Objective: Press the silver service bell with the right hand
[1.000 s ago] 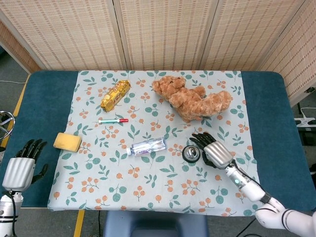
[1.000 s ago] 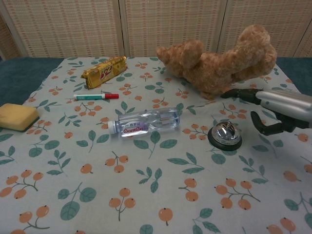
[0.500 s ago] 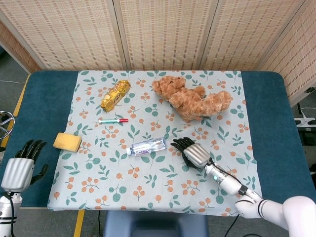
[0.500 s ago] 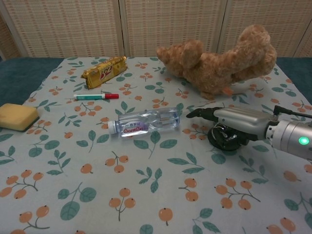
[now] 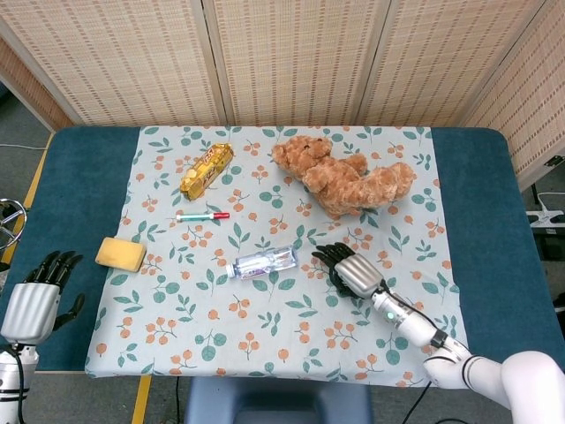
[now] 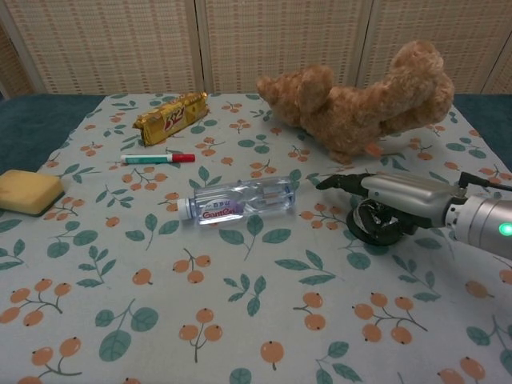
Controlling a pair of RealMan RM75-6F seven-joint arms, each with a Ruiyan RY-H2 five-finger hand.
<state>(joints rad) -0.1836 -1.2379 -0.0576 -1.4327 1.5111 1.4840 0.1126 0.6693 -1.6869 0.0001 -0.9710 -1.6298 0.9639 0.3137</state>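
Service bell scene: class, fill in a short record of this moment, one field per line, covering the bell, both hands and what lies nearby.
bell: silver service bell on the floral cloth, mostly covered from above
right hand: right hand lies palm down over the bell; actual contact cannot be told
left hand: left hand off the cloth at the table's near left edge, fingers apart, holding nothing
beside bell: water bottle on its side, to the left
behind bell: teddy bear lying down
far left: yellow sponge

overhead head view, low chest view
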